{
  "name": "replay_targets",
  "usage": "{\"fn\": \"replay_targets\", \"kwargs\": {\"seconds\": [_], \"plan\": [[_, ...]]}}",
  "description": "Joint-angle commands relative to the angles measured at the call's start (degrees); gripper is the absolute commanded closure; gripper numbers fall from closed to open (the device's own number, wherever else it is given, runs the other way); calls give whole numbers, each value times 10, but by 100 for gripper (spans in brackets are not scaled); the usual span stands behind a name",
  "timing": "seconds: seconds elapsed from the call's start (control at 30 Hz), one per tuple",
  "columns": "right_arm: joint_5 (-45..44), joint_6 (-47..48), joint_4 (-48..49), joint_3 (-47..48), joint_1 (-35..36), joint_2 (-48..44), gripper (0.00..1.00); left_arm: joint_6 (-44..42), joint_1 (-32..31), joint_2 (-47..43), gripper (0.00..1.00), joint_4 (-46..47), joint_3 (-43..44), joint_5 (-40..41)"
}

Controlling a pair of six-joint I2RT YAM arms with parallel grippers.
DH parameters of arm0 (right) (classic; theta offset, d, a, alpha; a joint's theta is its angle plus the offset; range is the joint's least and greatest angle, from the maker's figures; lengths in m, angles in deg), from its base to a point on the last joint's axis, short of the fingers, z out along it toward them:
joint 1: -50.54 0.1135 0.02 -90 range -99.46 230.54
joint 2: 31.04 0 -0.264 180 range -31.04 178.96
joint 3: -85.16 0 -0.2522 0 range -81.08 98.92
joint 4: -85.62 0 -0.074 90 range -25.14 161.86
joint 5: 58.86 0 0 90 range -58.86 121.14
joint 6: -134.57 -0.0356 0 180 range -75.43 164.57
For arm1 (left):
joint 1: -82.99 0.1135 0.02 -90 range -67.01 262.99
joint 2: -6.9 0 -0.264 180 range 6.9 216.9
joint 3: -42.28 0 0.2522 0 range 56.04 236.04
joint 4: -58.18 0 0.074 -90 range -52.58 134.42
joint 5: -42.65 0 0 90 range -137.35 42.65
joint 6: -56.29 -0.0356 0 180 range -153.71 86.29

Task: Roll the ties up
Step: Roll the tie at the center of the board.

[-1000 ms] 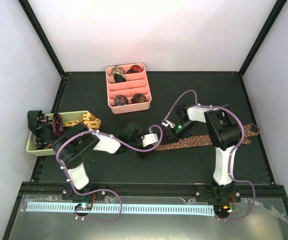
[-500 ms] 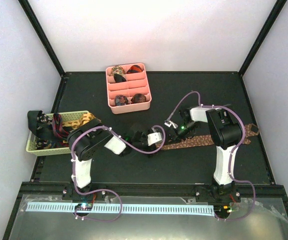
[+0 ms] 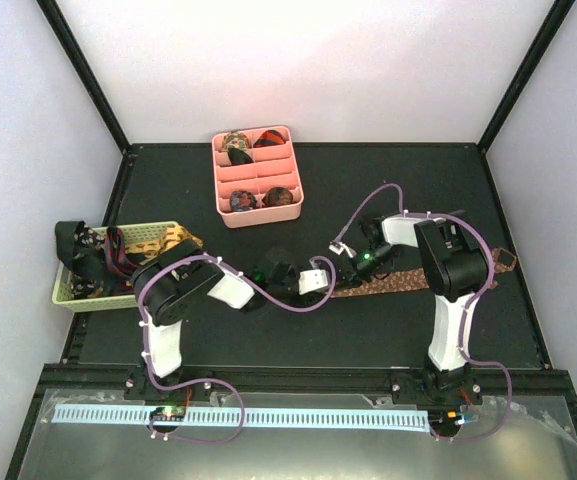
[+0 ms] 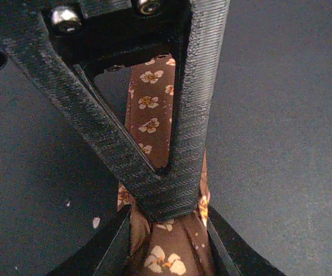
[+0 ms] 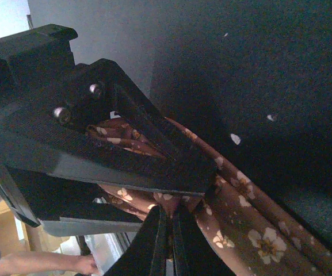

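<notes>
One brown floral fabric tie is laid along the dark table, right of centre. It is pinched by the left fingers and clamped by the right fingers. Soft, light and slippery handling is judged likely; the narrow end is best gripped.

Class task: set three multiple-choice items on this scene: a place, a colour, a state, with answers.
1. Where is the pink tray?
A. far part of the table, left of centre
B. at the near edge
C. at the right edge
2. The flat tie is
A. blue striped
B. brown with pale flowers
C. plain green
3. The right gripper is
A. open above the tray
B. shut on the tie
C. out of sight
Answers: A, seen in the top view; B, wrist views show the print; B, it pinches the fabric.
</notes>
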Motion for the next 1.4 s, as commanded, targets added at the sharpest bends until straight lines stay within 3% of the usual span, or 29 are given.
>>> {"fn": "replay_targets", "kwargs": {"seconds": [0.0,0.17,0.23,0.33,0.53,0.77,0.87,1.07,1.37], "plan": [[-30,7,3,-5,-2,1,98,-38,7,-2,70,-101,-18,13],[-72,7,14,4,-2,40,98,-5,20,-28,40,-42,-41,-36],[-84,6,21,5,-2,47,99,22,28,-39,34,-1,-57,-51],[-94,2,27,2,-2,53,98,60,34,-40,33,39,-64,-73],[-103,3,27,0,-2,59,98,131,32,14,35,164,-62,-95],[-104,5,20,9,-3,72,98,128,13,37,57,232,-50,-69],[-105,5,22,4,-2,70,98,123,9,33,61,229,-44,-74],[-97,3,27,5,-2,69,98,113,-8,48,63,167,-4,-75],[-69,-3,41,-8,-2,44,98,45,-11,63,66,-27,20,13]]}}
